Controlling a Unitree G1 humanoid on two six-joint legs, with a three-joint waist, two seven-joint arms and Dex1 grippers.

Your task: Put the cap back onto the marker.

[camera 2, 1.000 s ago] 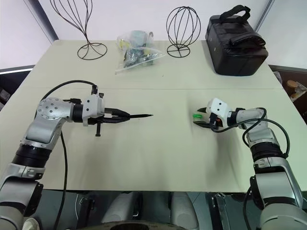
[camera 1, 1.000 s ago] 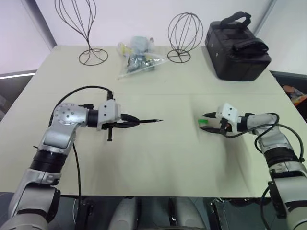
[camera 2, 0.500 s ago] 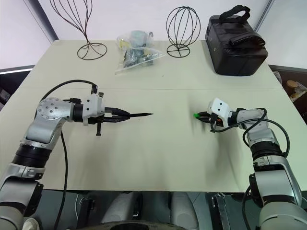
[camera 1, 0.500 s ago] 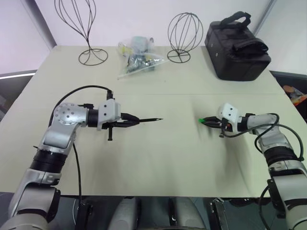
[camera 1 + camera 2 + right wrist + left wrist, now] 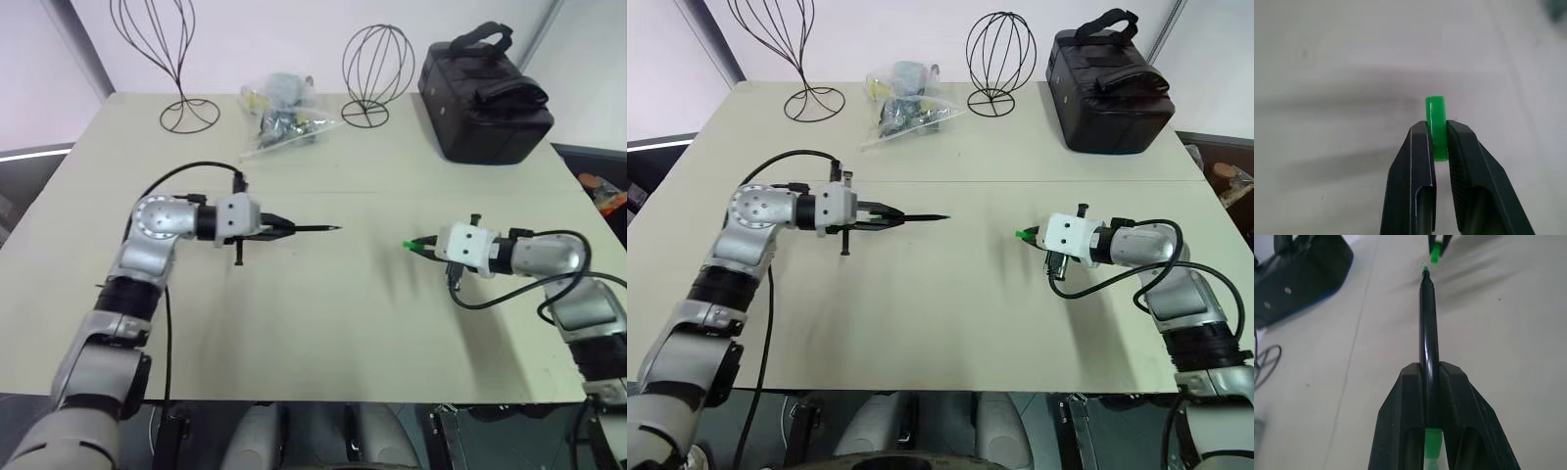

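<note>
The pale table holds clutter upper frame. My left gripper, mid-left, clamps the marker; my right gripper, mid-right, pinches the cap. They're well apart; I fear misalignment could knock the shallowly held cap loose.

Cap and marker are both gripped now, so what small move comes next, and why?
Probably bring the right gripper toward the left gripper, lining the cap up with the marker tip. Both are pinched and off the table, pointing roughly at each other with a clear gap between.
</note>
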